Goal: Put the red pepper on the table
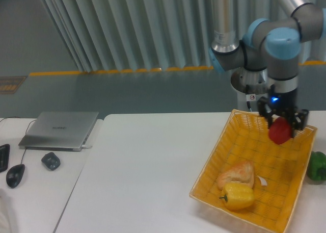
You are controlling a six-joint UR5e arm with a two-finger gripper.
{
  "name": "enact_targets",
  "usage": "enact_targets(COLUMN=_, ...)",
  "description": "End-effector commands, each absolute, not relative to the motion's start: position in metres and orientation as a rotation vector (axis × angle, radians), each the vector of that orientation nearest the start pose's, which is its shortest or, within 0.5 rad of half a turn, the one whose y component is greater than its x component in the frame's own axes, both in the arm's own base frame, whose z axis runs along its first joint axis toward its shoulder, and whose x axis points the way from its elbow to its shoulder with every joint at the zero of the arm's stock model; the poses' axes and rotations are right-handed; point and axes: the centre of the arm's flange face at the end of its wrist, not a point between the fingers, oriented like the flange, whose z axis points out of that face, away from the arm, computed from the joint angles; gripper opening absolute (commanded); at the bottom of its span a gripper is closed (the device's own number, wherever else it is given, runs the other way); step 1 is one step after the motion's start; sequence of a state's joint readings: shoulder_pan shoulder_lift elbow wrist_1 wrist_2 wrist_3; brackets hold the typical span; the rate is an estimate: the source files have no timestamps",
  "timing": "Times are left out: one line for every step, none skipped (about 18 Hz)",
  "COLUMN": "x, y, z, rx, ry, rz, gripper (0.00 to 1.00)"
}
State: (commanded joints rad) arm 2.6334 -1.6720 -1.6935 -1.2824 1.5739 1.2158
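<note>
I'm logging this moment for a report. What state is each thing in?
red pepper: gripped, in the air above the basket
gripper: shut on the red pepper
yellow basket: on the table, holding yellow pepper and bread
green pepper: on the table beside the basket
laptop: closed

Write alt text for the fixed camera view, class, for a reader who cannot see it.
A robot arm's gripper holds a red pepper in the air above a yellow basket on a white table. A yellow pepper and a bread roll lie in the basket; a green pepper sits just outside it.
</note>
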Motion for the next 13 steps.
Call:
enact_targets(x=-0.421, y=0.354, z=0.402, rx=-3.104, ry=0.317, rz=0.093, gripper=0.6)
enact_targets(x=-0.437, y=0.341, z=0.396, rx=-3.102, ry=0.361, rz=0.079, gripper=0.6)
enact_targets(x=-0.459, y=0.326, z=0.385, rx=-3.086, ry=0.407, rz=0.048, gripper=0.6)
enact_targets(x=-0.475, y=0.318, z=0.38, rx=-3.072, ry=0.432, rz=0.036, gripper=0.6)
enact_targets(x=-0.486, y=0.313, z=0.379, rx=-3.066, ry=0.47, rz=0.035, gripper=0.6)
enact_targets(x=-0.494, y=0.307, z=0.381, rx=-3.062, ry=0.491, rz=0.043, gripper=0.6)
enact_targets(x=-0.503, y=0.302, z=0.377, rx=-3.061, ry=0.496, rz=0.037, gripper=0.6)
enact_targets(x=-0.514, y=0.299, z=0.372, rx=-3.057, ry=0.521, rz=0.033, gripper=0.6)
enact_targets(x=-0.522, y=0.296, z=0.37, rx=-3.055, ry=0.55, rz=0.03, gripper=0.6)
enact_targets(x=-0.529, y=0.289, z=0.367, rx=-3.049, ry=0.575, rz=0.026, gripper=0.6)
enact_targets(x=-0.533, y=0.287, z=0.361, rx=-3.045, ry=0.601, rz=0.017, gripper=0.6)
enact_targets(x=-0.541, y=0.285, z=0.353, rx=-3.042, ry=0.615, rz=0.032, gripper=0.6)
enact_targets(x=-0.545, y=0.285, z=0.349, rx=-3.043, ry=0.616, rz=0.044, gripper=0.6)
